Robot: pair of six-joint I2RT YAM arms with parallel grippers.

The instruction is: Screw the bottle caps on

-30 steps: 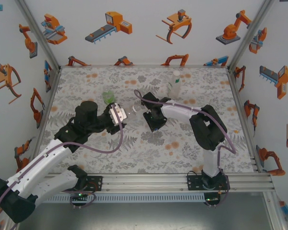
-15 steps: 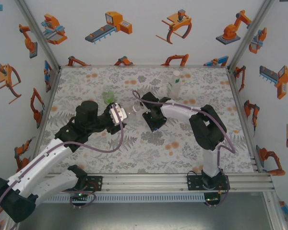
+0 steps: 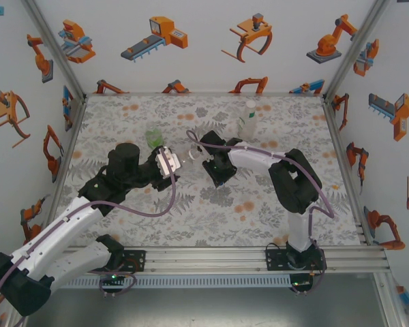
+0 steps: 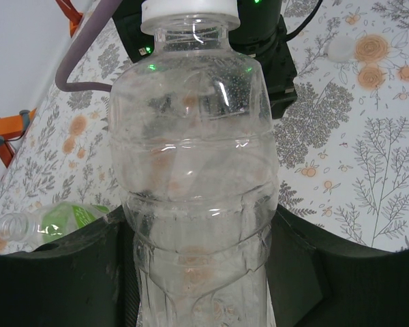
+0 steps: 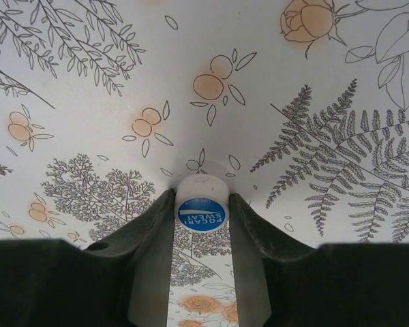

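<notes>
My left gripper is shut on a clear bottle, holding it round its lower body with the neck pointing at the right arm. A white bottle cap sits on its neck. My right gripper is shut on another cap near the table, whose blue label faces the right wrist camera. A green-tinted bottle stands on the table beside the left gripper. A labelled clear bottle stands upright at the back right.
Another white cap lies loose on the flowered table past the right gripper. White walls with orange robot pictures close in the back and both sides. An aluminium rail runs along the near edge.
The right gripper's fingers have closed tighter on the cap. Both arms and the clear bottle have hardly moved.
</notes>
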